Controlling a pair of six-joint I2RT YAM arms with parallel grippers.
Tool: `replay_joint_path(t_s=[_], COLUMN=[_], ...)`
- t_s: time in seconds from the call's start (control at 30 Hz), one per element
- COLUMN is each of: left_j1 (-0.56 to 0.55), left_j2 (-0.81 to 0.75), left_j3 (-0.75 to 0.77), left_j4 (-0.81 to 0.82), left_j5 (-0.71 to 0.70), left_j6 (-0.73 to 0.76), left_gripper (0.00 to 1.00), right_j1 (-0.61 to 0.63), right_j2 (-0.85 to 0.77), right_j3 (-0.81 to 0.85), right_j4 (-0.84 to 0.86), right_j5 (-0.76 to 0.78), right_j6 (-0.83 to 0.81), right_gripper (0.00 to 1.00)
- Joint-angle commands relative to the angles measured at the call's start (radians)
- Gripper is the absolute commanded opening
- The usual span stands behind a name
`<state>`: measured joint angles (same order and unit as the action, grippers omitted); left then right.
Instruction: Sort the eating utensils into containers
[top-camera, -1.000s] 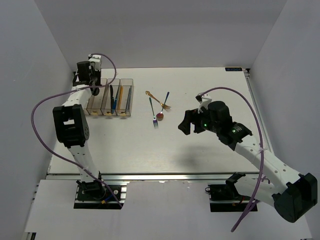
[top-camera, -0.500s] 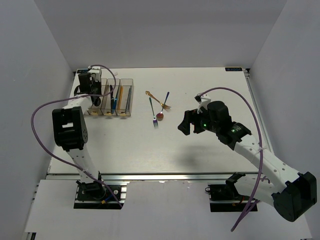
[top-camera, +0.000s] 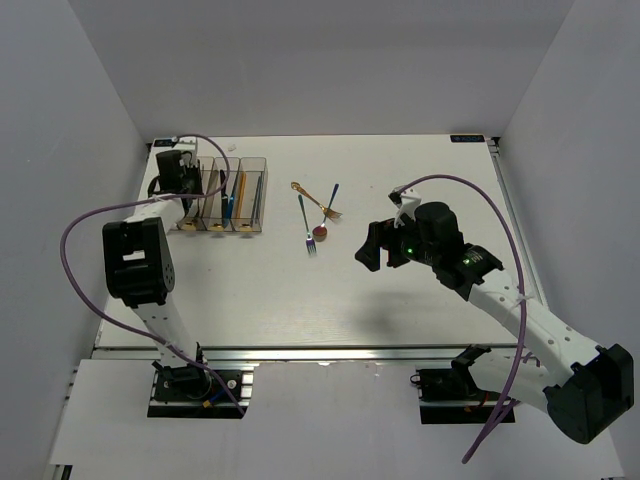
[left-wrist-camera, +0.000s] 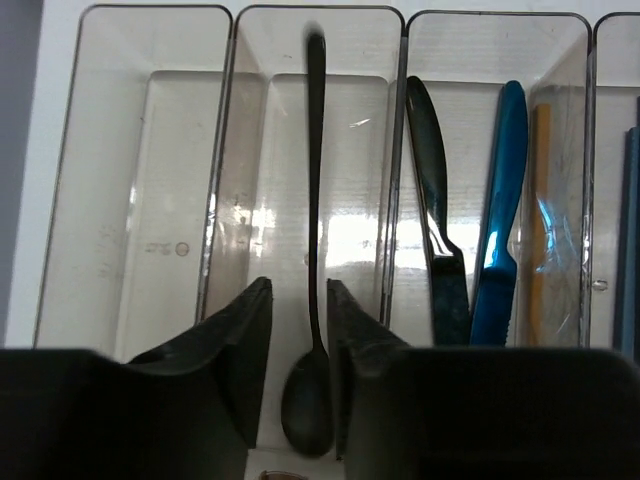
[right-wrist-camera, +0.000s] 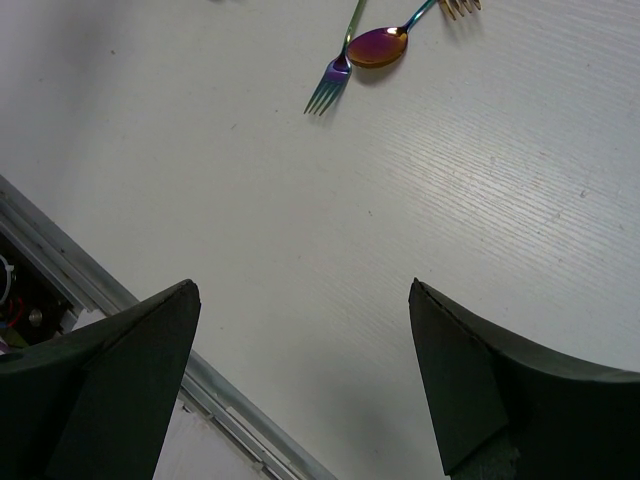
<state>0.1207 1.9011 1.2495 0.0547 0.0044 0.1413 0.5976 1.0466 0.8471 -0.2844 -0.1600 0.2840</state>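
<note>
The containers (top-camera: 222, 197) are four clear bins in a row at the table's far left. My left gripper (left-wrist-camera: 298, 290) hangs over them (left-wrist-camera: 220, 150), open a little. A black spoon (left-wrist-camera: 311, 200) lies lengthwise in the second bin from the left, its bowl between my fingers with a gap on each side. The bin to its right holds a black knife (left-wrist-camera: 440, 230) and a blue knife (left-wrist-camera: 500, 230), and the rightmost bin an orange chopstick (left-wrist-camera: 540, 200). A green fork (top-camera: 305, 222), a gold fork (top-camera: 315, 198) and a spoon (top-camera: 325, 215) lie mid-table. My right gripper (top-camera: 372, 245) hovers open and empty near them.
The leftmost bin (left-wrist-camera: 130, 180) shows nothing inside. In the right wrist view the fork (right-wrist-camera: 335, 75) and the spoon (right-wrist-camera: 380, 45) lie ahead of the gripper (right-wrist-camera: 305, 290), and the table's metal front rail (right-wrist-camera: 150, 330) runs below it. Grey walls enclose the table.
My left gripper has shifted slightly over the bins and its jaws have parted, so the black spoon sits free between them. The right arm has not moved.
</note>
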Motion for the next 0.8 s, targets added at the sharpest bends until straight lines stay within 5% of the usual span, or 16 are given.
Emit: replay_joint_path(t_s=[0.0, 0.1, 0.3, 0.5, 0.77], left_j1=[0.005, 0.005, 0.005, 0.005, 0.002], left_j2=[-0.117, -0.161, -0.302, -0.508, -0.833], left_j3=[0.010, 0.053, 0.119, 0.061, -0.339], left_j4=[0.020, -0.015, -0.084, -0.346, -0.472], left_j5=[-0.040, -0.024, -0.037, -0.041, -0.124], left_j6=[-0.022, -0.031, -0.179, -0.544, -0.509], left_gripper=[0.41, 0.51, 0.98, 0.98, 0.98], right_j1=[-0.001, -0.001, -0.001, -0.001, 0.002], right_j2=[-0.022, -0.013, 0.027, 0.209, 0.561], right_j3=[-0.006, -0.005, 0.001, 0.061, 0.370], right_j4=[0.039, 0.044, 0.068, 0.123, 0.025], right_j5=[-0.010, -0.012, -0.003, 0.042, 0.216], right_j6=[-0.009, -0.009, -0.009, -0.025, -0.070], right_gripper=[0.89, 0.89, 0.89, 0.89, 0.82])
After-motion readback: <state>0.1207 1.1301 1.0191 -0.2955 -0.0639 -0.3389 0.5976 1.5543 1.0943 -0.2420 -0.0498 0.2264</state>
